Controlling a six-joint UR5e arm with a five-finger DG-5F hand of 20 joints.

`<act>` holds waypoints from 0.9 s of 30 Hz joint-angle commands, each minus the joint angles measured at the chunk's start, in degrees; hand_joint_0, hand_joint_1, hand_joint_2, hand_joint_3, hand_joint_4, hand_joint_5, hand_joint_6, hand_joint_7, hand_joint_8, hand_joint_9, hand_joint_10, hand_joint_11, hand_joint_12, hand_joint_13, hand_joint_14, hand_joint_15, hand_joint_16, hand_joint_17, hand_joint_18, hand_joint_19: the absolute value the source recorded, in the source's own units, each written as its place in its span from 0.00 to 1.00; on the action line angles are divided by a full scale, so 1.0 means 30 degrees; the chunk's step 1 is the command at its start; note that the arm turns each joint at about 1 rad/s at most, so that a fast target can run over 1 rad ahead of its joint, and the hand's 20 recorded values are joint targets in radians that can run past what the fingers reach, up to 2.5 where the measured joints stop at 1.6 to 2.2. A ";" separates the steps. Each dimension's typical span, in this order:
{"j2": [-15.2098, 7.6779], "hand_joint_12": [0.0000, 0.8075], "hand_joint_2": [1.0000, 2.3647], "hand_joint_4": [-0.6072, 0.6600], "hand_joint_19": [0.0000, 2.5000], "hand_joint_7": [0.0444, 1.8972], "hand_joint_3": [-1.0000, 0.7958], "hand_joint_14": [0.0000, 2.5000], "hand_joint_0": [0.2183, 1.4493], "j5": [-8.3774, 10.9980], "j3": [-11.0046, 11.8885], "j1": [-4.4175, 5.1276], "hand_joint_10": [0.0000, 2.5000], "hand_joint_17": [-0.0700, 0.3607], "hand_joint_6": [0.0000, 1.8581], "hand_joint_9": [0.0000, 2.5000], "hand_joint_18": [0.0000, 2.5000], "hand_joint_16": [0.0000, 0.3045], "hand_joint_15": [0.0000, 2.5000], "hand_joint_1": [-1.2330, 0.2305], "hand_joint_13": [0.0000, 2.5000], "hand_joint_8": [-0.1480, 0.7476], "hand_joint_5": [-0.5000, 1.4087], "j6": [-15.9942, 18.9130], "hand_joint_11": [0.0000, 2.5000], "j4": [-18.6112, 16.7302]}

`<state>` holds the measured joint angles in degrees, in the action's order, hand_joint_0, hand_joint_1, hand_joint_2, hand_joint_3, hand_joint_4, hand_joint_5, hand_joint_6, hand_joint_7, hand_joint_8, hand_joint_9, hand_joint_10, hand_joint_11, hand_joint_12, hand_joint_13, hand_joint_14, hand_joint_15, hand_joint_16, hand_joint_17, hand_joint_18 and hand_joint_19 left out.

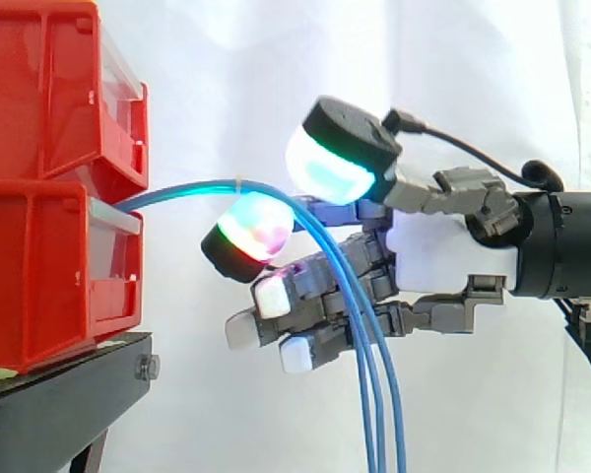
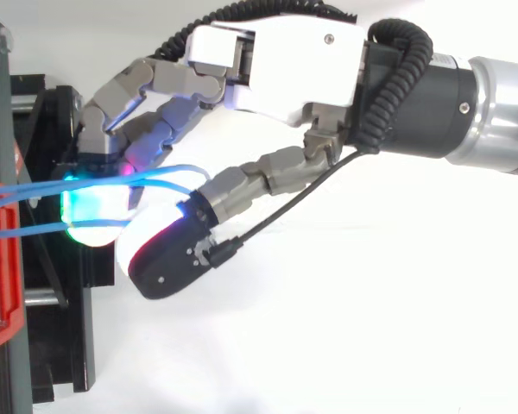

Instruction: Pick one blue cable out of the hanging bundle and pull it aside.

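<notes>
While the hand [image 1: 443, 251] is curling its thumb and one finger about the bundle [image 1: 381, 434] just clear of the red bins [image 1: 49, 197], you are working the step that decides everything: getting one blue cable [image 1: 177, 190] alone. The strands are leaving the gap between the bins, arching away from them over the lower glowing pad [image 1: 251, 232] and under the thumb pad, then hanging down on the side away from the bins. The grip is looking still open around cable at that crest, with the other fingers folding below it, though I cannot tell how many strands are lying inside. To my mind you are needing to settle that before pulling. From above, one strand is running apart from the others beside the bins. Be drawing sideways slowly, away from the bins, and be watching for strands dragging along or snagging where they are leaving the bins.
</notes>
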<state>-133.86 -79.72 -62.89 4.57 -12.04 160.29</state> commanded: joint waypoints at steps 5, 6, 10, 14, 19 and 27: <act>0.0002 0.29 0.00 0.51 0.22 0.43 0.28 0.01 0.27 0.0001 0.0018 0.0000 0.01 0.37 0.46 0.39 0.25 0.13 0.16 0.62 0.28 0.44 0.20 0.0030 0.17 -0.0021; -0.0028 0.29 0.00 0.50 0.22 0.44 0.28 0.01 0.29 0.0001 0.0018 0.0000 0.01 0.37 0.46 0.38 0.24 0.13 0.16 0.59 0.28 0.44 0.20 0.0030 0.17 -0.0021; 0.0002 0.30 0.01 0.49 0.21 0.44 0.43 0.01 0.30 0.0001 -0.0012 0.0000 0.01 0.37 0.49 0.36 0.24 0.13 0.16 0.47 0.28 0.44 0.19 0.0001 0.19 -0.0021; 0.0002 0.29 0.01 0.43 0.20 0.40 0.48 0.01 0.34 0.0001 0.0018 0.0000 0.01 0.37 0.53 0.33 0.25 0.13 0.16 0.32 0.27 0.42 0.18 -0.0029 0.22 -0.0021; 0.0002 0.28 0.01 0.41 0.18 0.37 0.41 0.01 0.38 -0.0029 0.0018 0.0000 0.01 0.37 0.53 0.32 0.25 0.13 0.15 0.28 0.26 0.41 0.17 -0.0058 0.22 -0.0080; 0.0090 0.27 0.00 0.45 0.17 0.38 0.28 0.01 0.36 -0.0029 -0.0012 -0.0088 0.01 0.36 0.52 0.34 0.25 0.12 0.15 0.16 0.27 0.38 0.18 -0.0029 0.23 -0.0050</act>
<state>-133.68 -79.77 -62.89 4.44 -12.11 160.15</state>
